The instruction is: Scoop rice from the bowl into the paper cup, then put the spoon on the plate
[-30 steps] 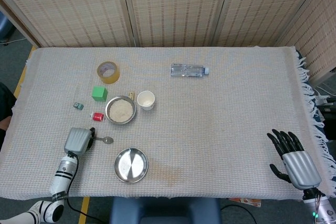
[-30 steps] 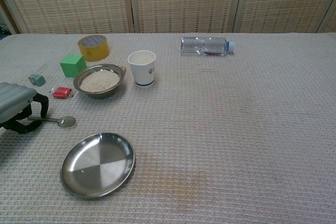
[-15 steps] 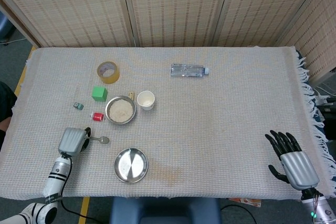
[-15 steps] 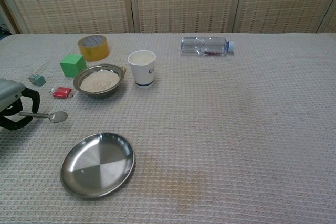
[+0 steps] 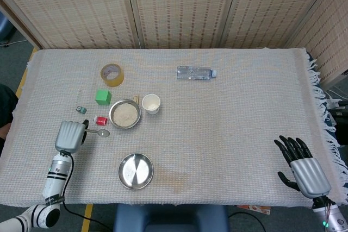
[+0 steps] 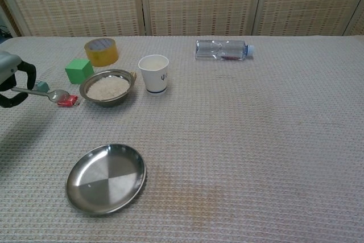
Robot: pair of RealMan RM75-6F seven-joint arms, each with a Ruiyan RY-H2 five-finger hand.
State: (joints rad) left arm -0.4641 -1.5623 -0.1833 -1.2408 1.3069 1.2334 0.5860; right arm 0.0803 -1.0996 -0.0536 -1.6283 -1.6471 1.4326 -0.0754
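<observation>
Fingers (image 6: 23, 78) of our left hand (image 5: 69, 136) curl around the spoon (image 6: 48, 93) handle; its long axis points right toward the bowl (image 5: 125, 114) of rice, just beyond the tip (paper cup (image 5: 151, 103) beside that). Our right hand (image 5: 302, 165) rests spread and empty, well apart. Compared with a second ago, we have lifted the spoon off the cloth and carried it away from the plate (image 5: 136, 171).

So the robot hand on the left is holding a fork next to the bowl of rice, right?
Not quite. The left robot hand holds a spoon, not a fork; the chest view shows its rounded scoop. The rest is right: it is next to the bowl of rice.
</observation>
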